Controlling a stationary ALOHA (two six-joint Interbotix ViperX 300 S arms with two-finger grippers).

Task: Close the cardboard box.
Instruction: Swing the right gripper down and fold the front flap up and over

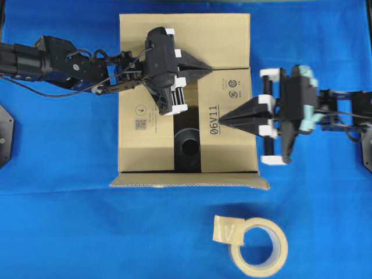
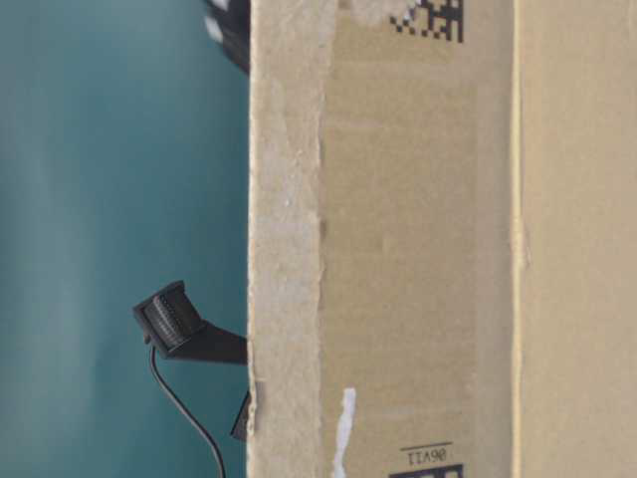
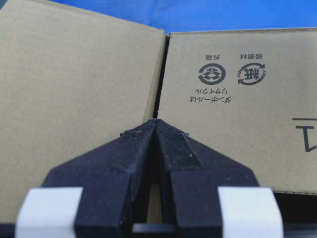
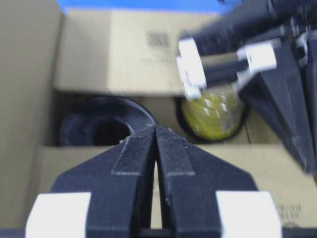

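Observation:
The brown cardboard box (image 1: 145, 52) stands mid-table. Its far flap is open outward. The flap with the data-matrix code (image 1: 141, 124) and the flap printed "06V11" (image 1: 229, 96) lie nearly flat, with a gap between them. The near flap (image 1: 189, 181) stands up. My left gripper (image 1: 209, 70) is shut, its tip over the seam between the far flap and the printed flap (image 3: 157, 124). My right gripper (image 1: 224, 120) is slightly open, its tip on the printed flap's inner edge (image 4: 156, 130). The box's side fills the table-level view (image 2: 418, 249).
Through the gap a black roll (image 1: 189, 145) and a yellow object (image 4: 213, 114) show inside the box. A roll of beige tape (image 1: 258, 244) lies on the blue table (image 1: 70, 221) in front of the box. A small black camera (image 2: 174, 319) is mounted on my arm.

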